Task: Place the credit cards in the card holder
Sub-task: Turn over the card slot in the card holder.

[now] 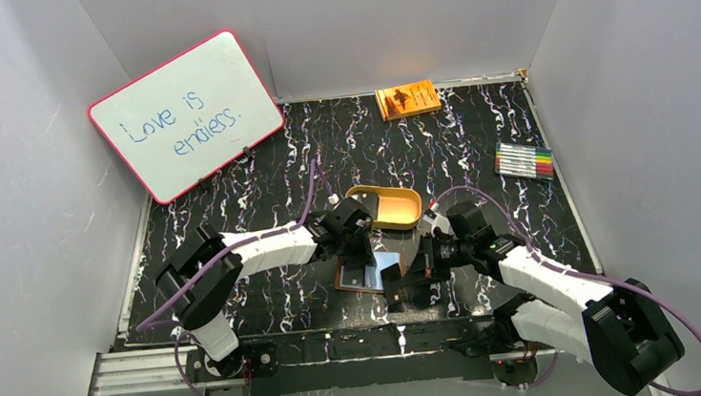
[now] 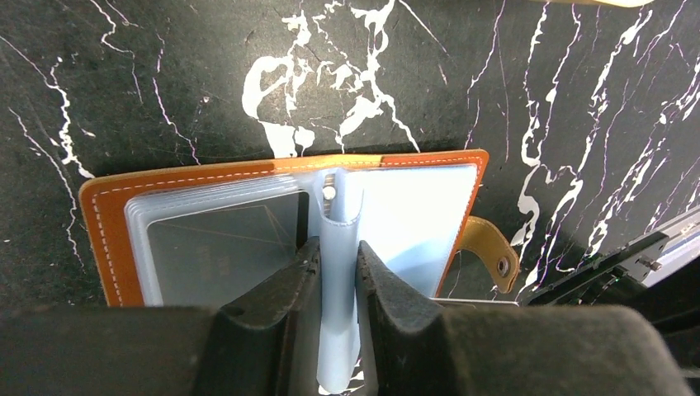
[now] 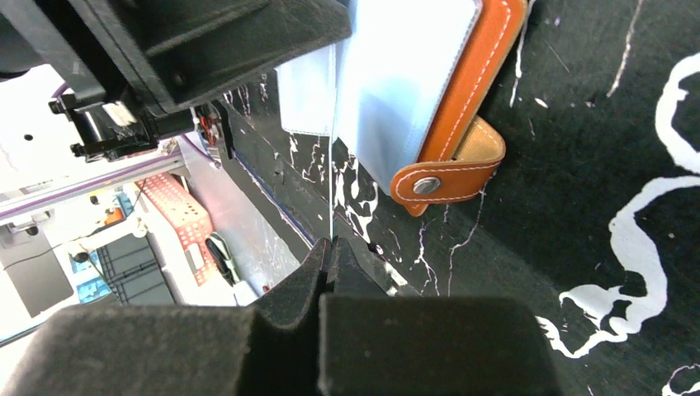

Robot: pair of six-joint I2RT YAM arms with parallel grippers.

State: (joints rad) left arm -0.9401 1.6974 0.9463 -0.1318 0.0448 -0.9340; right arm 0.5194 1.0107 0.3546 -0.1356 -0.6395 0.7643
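Left fingers (image 2: 281,289) are pinching card holder's (image 2: 111,214) sleeve (image 2: 338,272), holder lying open at tray's (image 1: 394,217) 6 o'clock. Right fingers (image 3: 301,285) are clamping credit card (image 3: 332,206) edge-on. If misaligned, it's risking missing the pocket and buckling.

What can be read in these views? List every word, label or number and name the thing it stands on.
"Love is endless." handwritten in blue on the whiteboard.
Too small to read: the dark print on the cover of the orange book.
No legible label on the marker pack.
Too blurred to read: faint print on the card inside the left sleeve of the card holder.
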